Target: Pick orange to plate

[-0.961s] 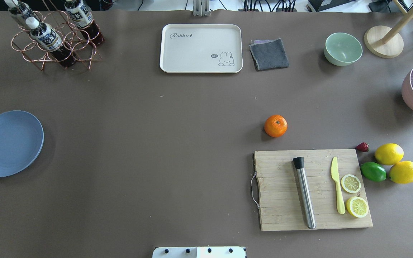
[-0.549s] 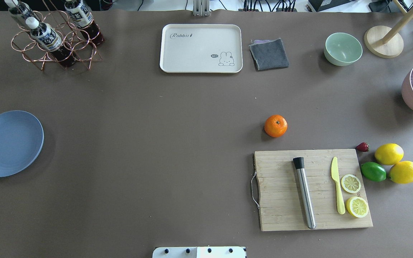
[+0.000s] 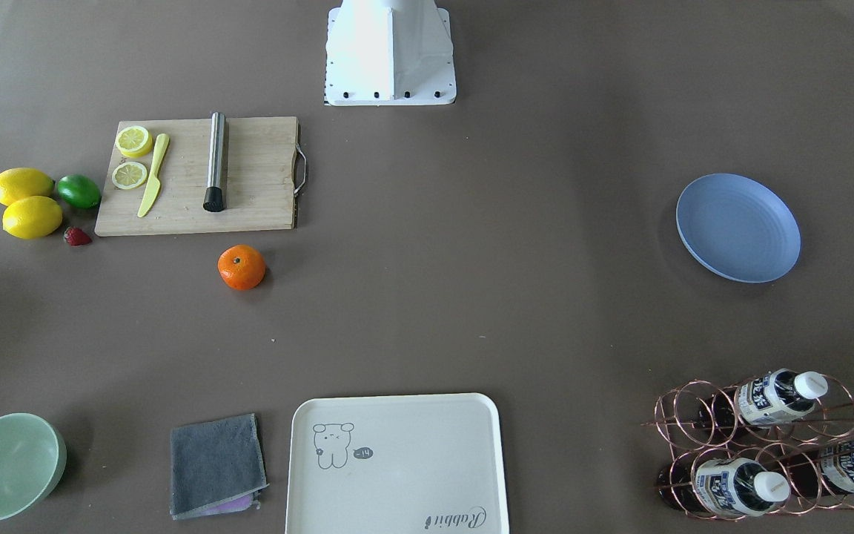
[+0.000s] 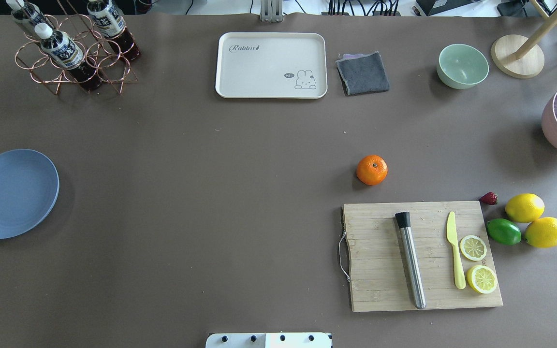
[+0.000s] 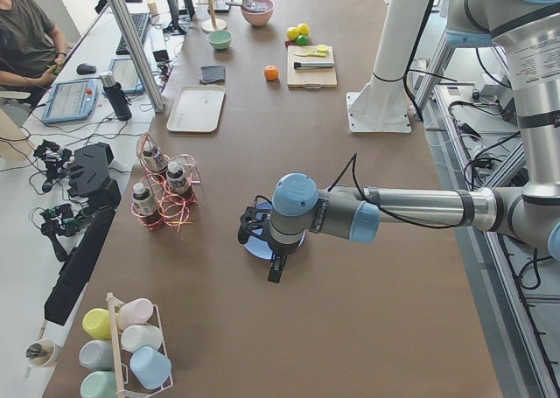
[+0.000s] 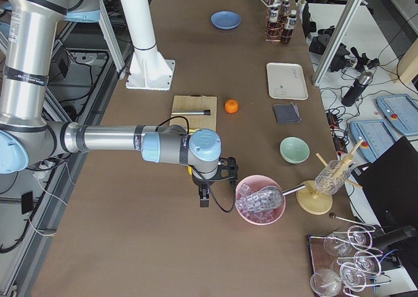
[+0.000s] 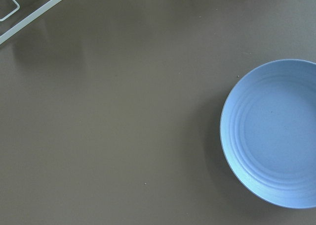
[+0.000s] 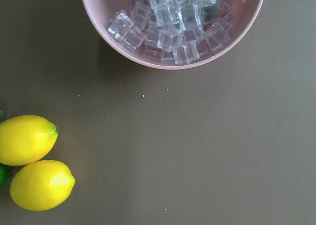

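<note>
Bright-orange and round, the orange (image 4: 372,169) sits on the bare table just beyond the cutting board (image 4: 380,261), well apart from the plate (image 4: 12,193) on the robot's left. Expect a light, firm fruit with slightly yielding skin that rolls readily. Grip it across the widest girth, from above, with moderate force. The left gripper (image 5: 276,268) hangs near the plate and the right gripper (image 6: 204,198) near the ice bowl (image 4: 556,130). Both are open.
</note>
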Action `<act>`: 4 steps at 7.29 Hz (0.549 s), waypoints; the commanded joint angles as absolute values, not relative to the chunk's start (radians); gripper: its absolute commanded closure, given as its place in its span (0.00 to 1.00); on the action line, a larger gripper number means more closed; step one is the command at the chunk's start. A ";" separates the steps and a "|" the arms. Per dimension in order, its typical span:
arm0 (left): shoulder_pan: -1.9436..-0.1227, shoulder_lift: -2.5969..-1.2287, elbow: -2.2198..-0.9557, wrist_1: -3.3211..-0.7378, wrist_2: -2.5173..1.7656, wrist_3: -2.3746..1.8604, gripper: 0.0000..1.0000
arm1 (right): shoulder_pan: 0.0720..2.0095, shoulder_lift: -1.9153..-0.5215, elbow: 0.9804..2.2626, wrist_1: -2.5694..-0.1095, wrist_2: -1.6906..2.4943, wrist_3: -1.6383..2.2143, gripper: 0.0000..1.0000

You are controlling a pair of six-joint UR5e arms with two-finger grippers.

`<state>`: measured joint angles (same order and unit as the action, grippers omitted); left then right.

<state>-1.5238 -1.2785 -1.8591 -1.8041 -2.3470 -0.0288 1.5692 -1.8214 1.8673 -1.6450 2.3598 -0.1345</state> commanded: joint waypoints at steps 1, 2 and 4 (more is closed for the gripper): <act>-1.412 -1.295 -1.788 -1.990 -2.342 -0.258 0.03 | 1.569 -1.810 1.876 -1.644 2.361 -0.135 0.00; -1.338 -1.298 -1.713 -2.151 -2.329 -0.379 0.03 | 1.569 -1.810 1.870 -1.606 2.361 -0.129 0.00; -1.222 -1.321 -1.605 -2.331 -2.257 -0.556 0.03 | 1.569 -1.812 1.847 -1.545 2.399 -0.120 0.00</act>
<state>-1.2948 -1.3088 -1.6698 -2.2174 -2.3010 -0.4474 1.5692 -1.8121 1.8597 -1.5697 2.3727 -0.1234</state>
